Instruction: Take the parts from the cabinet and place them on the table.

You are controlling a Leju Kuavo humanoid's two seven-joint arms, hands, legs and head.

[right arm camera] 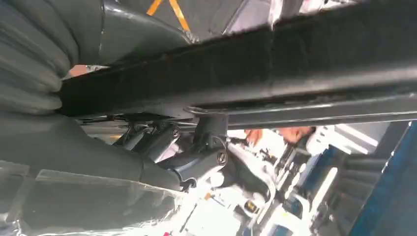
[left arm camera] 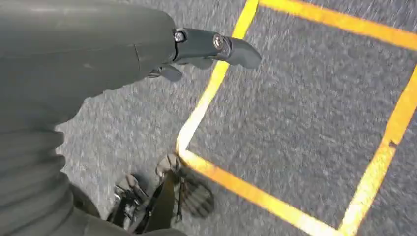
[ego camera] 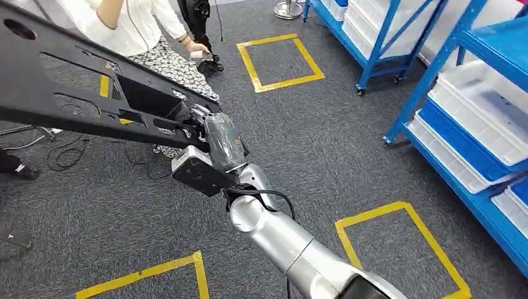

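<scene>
A long black flat part (ego camera: 62, 81) with cut-outs runs from the upper left of the head view toward the middle. My right hand (ego camera: 208, 134) grips its near end, and the silver forearm rises from the lower right. In the right wrist view the part (right arm camera: 275, 69) crosses as a dark bar, with my right hand's fingers (right arm camera: 196, 162) curled under its edge. My left hand (left arm camera: 147, 49) hangs above the grey carpet with a finger (left arm camera: 231, 49) stretched out and nothing in it.
Blue racks with white trays (ego camera: 479, 118) line the right side, and another rack (ego camera: 386, 31) stands farther back. A person in a white top (ego camera: 137, 25) stands behind the part. Yellow tape squares (ego camera: 280, 59) mark the carpet. Cables (ego camera: 62, 152) lie at the left.
</scene>
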